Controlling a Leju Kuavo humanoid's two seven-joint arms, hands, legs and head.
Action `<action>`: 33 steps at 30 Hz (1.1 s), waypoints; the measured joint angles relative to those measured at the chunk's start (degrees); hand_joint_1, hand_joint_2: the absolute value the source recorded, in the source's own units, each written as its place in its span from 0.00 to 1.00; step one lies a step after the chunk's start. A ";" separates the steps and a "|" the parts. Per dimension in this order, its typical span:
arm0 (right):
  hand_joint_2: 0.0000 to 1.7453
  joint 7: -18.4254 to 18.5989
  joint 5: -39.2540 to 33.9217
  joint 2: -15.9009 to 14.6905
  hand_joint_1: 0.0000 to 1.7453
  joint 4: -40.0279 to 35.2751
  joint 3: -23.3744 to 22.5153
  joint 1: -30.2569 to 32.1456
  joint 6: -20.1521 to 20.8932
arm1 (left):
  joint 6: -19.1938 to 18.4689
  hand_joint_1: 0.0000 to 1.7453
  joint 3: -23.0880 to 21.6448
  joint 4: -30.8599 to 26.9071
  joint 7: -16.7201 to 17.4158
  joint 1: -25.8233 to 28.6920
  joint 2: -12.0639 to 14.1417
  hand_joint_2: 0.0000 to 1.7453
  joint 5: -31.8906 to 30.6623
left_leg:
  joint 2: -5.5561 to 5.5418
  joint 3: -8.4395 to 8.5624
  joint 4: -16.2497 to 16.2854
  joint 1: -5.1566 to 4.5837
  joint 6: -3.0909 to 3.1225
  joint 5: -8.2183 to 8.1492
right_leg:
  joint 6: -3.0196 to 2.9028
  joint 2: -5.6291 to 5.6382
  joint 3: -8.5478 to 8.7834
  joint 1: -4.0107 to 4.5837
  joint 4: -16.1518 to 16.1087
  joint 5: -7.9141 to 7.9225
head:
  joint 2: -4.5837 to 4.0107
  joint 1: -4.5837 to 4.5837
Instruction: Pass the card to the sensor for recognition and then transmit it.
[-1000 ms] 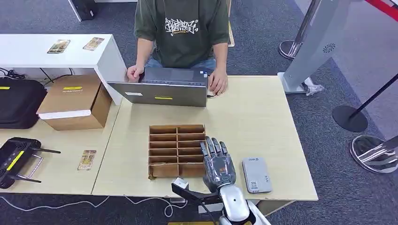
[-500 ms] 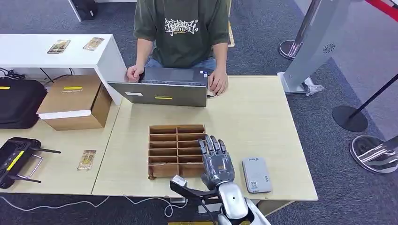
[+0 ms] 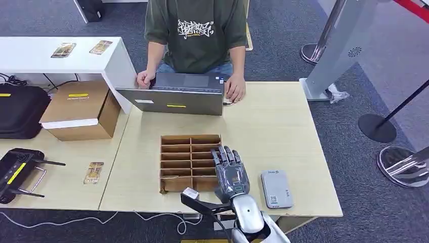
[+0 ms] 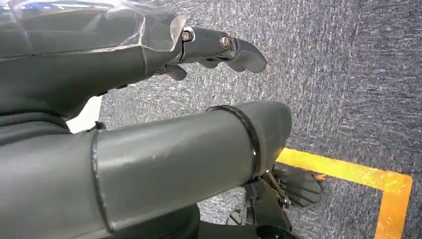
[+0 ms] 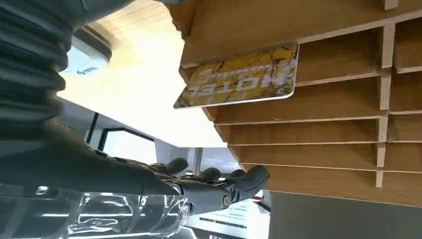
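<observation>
Office or demo space: grey carpet [image 3: 283,40], laptop [image 3: 174,95] desk, stanchion bases [image 3: 377,127].

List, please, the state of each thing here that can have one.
right hand: open, fingers spread over the organizer's right edge
left hand: open, hanging above the carpet
wooden organizer: lying flat on the table
hotel card: sitting in an organizer slot
laptop: open
card reader: flat on the table

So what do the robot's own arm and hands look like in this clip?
The right hand has a glossy grey metallic back with darker segmented fingers, on a rounded silver forearm with a black bracket beside it. Up close, the left hand shows a thick matte-grey thumb, dark fingers with visible screws, and a clear plastic cover.
</observation>
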 joint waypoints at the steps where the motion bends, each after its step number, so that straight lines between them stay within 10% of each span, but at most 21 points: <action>1: 1.00 0.00 0.02 0.11 0.00 0.18 0.00 -0.16 0.00 | 0.02 0.00 0.00 0.00 -0.02 0.00 0.02 0.00 0.02 | 0.00 0.00 0.00 0.00 0.00 0.00 | 0.00 0.00 0.00 0.00 0.00 0.00 | 0.00 0.00; 33: 1.00 0.68 0.22 0.11 0.00 -6.08 0.33 3.97 2.65 | 0.11 0.00 0.00 0.00 -0.70 -0.33 -0.09 0.00 -0.20 | 0.00 -0.01 0.00 0.00 0.00 0.00 | 0.00 0.00 -0.01 0.00 0.00 0.00 | 0.00 0.00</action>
